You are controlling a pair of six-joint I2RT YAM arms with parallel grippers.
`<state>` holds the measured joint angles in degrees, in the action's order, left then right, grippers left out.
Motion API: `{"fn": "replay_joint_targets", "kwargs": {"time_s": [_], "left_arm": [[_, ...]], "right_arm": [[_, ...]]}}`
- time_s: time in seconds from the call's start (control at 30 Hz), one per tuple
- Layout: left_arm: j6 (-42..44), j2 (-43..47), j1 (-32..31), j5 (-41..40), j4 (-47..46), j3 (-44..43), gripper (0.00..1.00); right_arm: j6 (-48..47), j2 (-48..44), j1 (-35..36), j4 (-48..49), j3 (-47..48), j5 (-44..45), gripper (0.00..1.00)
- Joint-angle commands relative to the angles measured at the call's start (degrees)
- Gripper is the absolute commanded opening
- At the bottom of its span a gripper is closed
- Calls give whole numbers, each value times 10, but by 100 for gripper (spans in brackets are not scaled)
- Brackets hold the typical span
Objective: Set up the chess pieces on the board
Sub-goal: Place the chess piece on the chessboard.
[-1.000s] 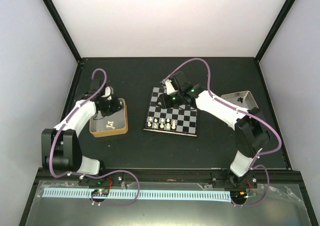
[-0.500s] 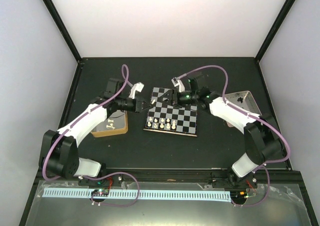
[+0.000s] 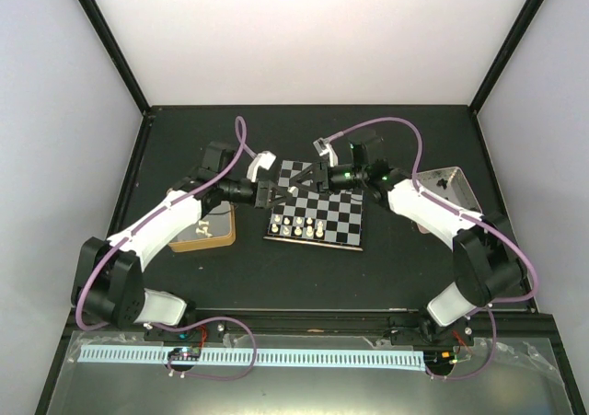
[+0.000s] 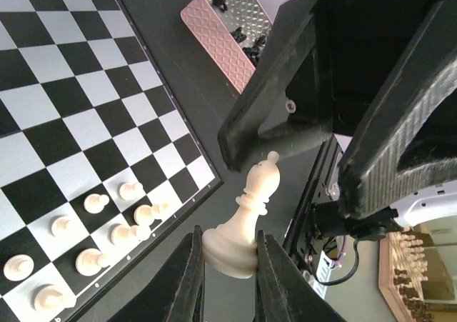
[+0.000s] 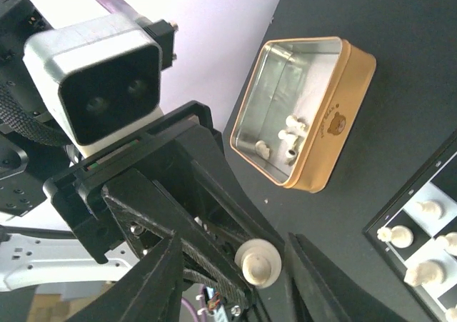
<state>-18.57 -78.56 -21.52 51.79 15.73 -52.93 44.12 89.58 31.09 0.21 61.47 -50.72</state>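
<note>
Hanging in mid-air by the left edge of the board, a small cream-white bishop (image 4: 246, 215) is pinched at its round base between the narrow-set fingers of the left gripper (image 4: 228, 265). Its pointed head tilts toward the other arm. The right gripper (image 5: 239, 279) meets it nose to nose, its black fingers standing apart on either side of the bishop's head and not visibly pressing on it. It looks like a hand-over, with the grip kept low so the upper half is free to be taken.

Below lies the thin, flat chequered board (image 3: 342, 220) of black and silvery-grey squares. A handful of cream-white pieces (image 4: 93, 229) are gathered in two short rows near one edge, and all of them stand upright.

Left of the board sits the open gold-sided rectangular tin (image 5: 335, 122), with a few spare white figurines (image 5: 289, 133) inside. The pinkish-silver embossed tin (image 4: 214, 47) on the far side holds the black pieces (image 4: 251, 43), and none of these can be seen on the board, though the arms hide part of it.
</note>
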Motion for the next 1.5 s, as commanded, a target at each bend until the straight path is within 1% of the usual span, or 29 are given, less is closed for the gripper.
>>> {"fn": "replay_joint_targets", "kwargs": {"time_s": [0.0,0.23,0.4,0.6,0.63,0.67,0.73,0.8,0.83,0.93,0.97,1.03,1.1,1.13,1.27,1.33,1.43,1.47], "left_arm": [[17,-11,-3,16,-20,-27,11],[18,-17,-3,21,-21,-29,11],[18,-18,-3,27,-23,-27,11],[19,-17,-3,38,-24,-23,14],[20,-17,-3,37,-22,-23,16],[20,-16,-3,35,-21,-23,21],[20,-17,-3,23,-16,-23,36],[18,-15,-2,-1,-11,-21,50],[17,-13,-2,-14,-10,-19,55],[8,2,1,-83,-12,-8,63],[4,11,2,-111,-13,-2,64],[-7,33,5,-181,-13,9,65],[-21,65,7,-276,-8,22,66],[-28,83,8,-323,-4,29,66],[-47,154,11,-453,-4,70,67],[-59,191,13,-516,-4,91,70],[-83,243,14,-600,4,112,72],[-90,262,14,-630,12,115,74]], "right_arm": [[-12,8,-1,-6,4,-26,39],[-37,20,0,-38,8,-26,33],[-44,27,3,-49,15,-22,17],[-50,25,3,-50,15,8,8],[-53,22,3,-51,14,17,7],[-57,20,3,-54,13,28,6],[-68,11,3,-63,9,57,4],[-88,-3,4,-83,3,105,3],[-99,-11,4,-94,-3,133,3],[-144,-39,15,-146,-11,249,2],[-160,-48,23,-164,-14,310,2],[-186,-66,43,-194,-21,397,2],[-204,-85,62,-215,-33,469,2],[-207,-93,70,-223,-40,493,2],[-209,-122,95,-251,-71,565,2],[-210,-132,109,-262,-84,597,2],[-212,-137,121,-265,-109,605,2],[-211,-137,123,-265,-116,604,2]]}}
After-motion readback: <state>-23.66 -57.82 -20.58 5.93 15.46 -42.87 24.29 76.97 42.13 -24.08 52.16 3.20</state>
